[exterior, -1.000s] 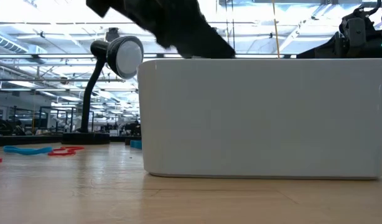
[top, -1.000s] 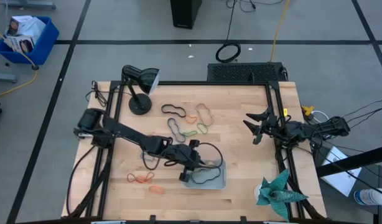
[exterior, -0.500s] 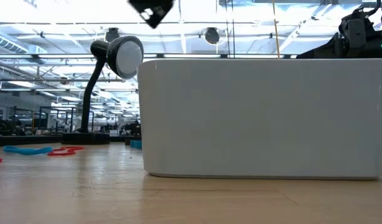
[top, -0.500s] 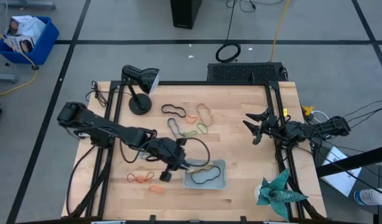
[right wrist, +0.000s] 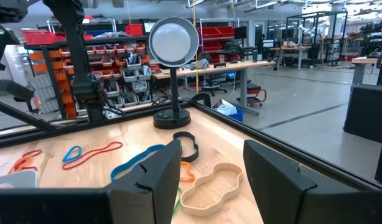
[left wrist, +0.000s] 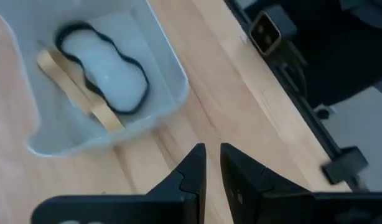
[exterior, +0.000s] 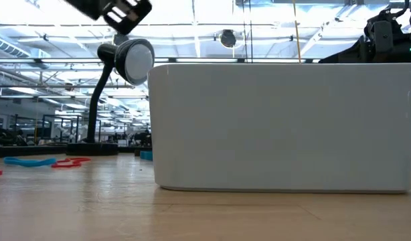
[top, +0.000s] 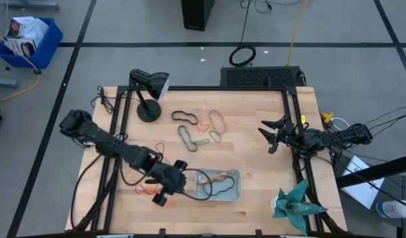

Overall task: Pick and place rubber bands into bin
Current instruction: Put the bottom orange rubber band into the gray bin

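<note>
Left tool (top: 162,196) now back off the bin (top: 233,192), nearly closed, empty; lamp (top: 149,92) far behind.

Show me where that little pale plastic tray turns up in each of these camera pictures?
High view: the bin sits near the table's front edge, a black and a tan band inside.
Low view: its wall fills the middle and right.
Left wrist view: it lies beyond the pincer.
Right wrist view: only a corner shows.
Shared landmark: the desk lamp.
</note>
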You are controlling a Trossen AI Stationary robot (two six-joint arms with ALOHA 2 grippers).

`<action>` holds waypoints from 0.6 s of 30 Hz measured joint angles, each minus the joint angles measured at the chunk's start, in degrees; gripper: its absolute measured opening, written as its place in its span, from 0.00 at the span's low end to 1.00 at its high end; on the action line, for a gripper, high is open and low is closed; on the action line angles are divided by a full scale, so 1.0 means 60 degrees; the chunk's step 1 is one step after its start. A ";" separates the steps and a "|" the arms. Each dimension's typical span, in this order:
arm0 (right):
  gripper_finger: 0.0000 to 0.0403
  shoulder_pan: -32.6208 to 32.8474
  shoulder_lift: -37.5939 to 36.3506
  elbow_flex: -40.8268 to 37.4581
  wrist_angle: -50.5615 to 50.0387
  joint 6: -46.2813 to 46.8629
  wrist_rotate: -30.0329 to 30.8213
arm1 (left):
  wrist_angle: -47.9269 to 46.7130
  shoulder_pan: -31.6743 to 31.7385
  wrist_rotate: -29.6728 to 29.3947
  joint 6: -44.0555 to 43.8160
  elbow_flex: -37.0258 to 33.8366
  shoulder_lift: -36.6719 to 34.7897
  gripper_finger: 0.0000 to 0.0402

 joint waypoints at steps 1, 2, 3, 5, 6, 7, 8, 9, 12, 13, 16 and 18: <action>0.42 0.0000 0.0000 -0.0001 0.0000 0.0000 0.0000 | -0.0022 -0.0097 -0.0010 -0.0017 0.0000 0.0001 0.13; 0.42 0.0000 0.0000 0.0002 0.0000 0.0000 0.0000 | -0.0019 -0.0187 -0.0012 0.0040 0.0000 0.0001 0.13; 0.42 0.0000 0.0000 -0.0001 0.0000 0.0000 0.0000 | -0.0006 -0.0274 -0.0013 0.0090 0.0000 -0.0003 0.13; 0.42 0.0000 0.0000 0.0002 0.0000 0.0000 0.0000 | 0.0049 -0.0382 -0.0038 0.0078 0.0000 -0.0002 0.13; 0.42 -0.0001 0.0000 -0.0002 0.0000 0.0000 0.0000 | 0.0111 -0.0413 -0.0113 0.0067 0.0000 -0.0002 0.13; 0.42 0.0000 0.0000 0.0000 0.0000 0.0002 0.0000 | 0.0220 -0.0424 -0.0282 0.0080 0.0000 -0.0002 0.13; 0.42 0.0000 0.0000 0.0000 0.0000 0.0004 0.0000 | 0.0333 -0.0420 -0.0476 0.0078 0.0000 -0.0002 0.13; 0.42 0.0000 0.0000 0.0002 0.0000 0.0002 0.0000 | 0.0409 -0.0417 -0.0634 0.0049 0.0000 -0.0002 0.13; 0.42 0.0000 0.0000 0.0002 0.0000 0.0008 0.0000 | 0.0559 -0.0409 -0.0849 -0.0118 0.0000 -0.0002 0.13; 0.42 0.0000 0.0000 -0.0002 0.0000 0.0018 0.0000 | 0.0606 -0.0384 -0.0850 -0.0222 0.0000 -0.0002 0.13; 0.42 0.0000 0.0000 -0.0002 0.0000 0.0028 0.0000 | 0.0668 -0.0289 -0.0850 -0.0604 0.0000 -0.0002 0.13; 0.42 -0.0003 0.0000 0.0001 0.0000 0.0029 0.0000 | 0.0734 -0.0240 -0.0960 -0.0832 0.0000 -0.0002 0.13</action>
